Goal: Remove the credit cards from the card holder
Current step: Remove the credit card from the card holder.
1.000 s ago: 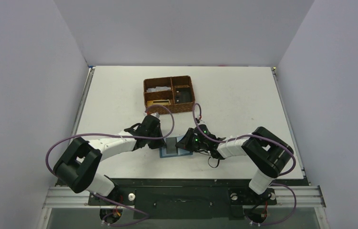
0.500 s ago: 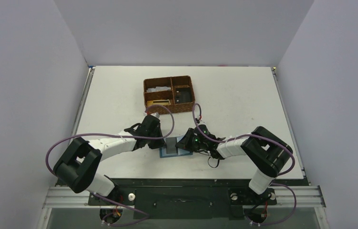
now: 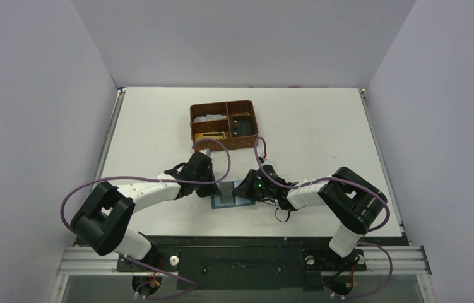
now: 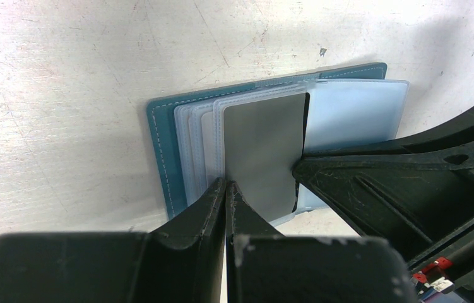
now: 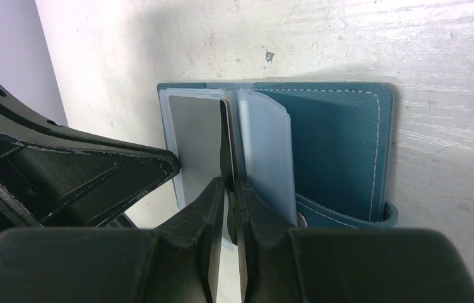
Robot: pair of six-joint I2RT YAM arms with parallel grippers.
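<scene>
The teal card holder point(image 3: 229, 201) lies open on the table between my two grippers. In the left wrist view its teal cover point(image 4: 158, 148) holds several clear sleeves, and a grey card point(image 4: 262, 148) stands up among them. My left gripper point(image 4: 226, 184) is shut on the sleeve edge at the card's left side. In the right wrist view my right gripper point(image 5: 229, 182) is shut on the thin dark edge of the grey card point(image 5: 197, 136), beside a loose clear sleeve point(image 5: 267, 151). The teal panel point(image 5: 335, 142) and snap tab point(image 5: 354, 218) lie to the right. No tan-gold card shows in the holder.
A brown woven compartment basket point(image 3: 224, 125) stands behind the card holder, toward the table's far side, with small items in its compartments. Both arms reach in low from the near edge, and their purple cables loop above the table.
</scene>
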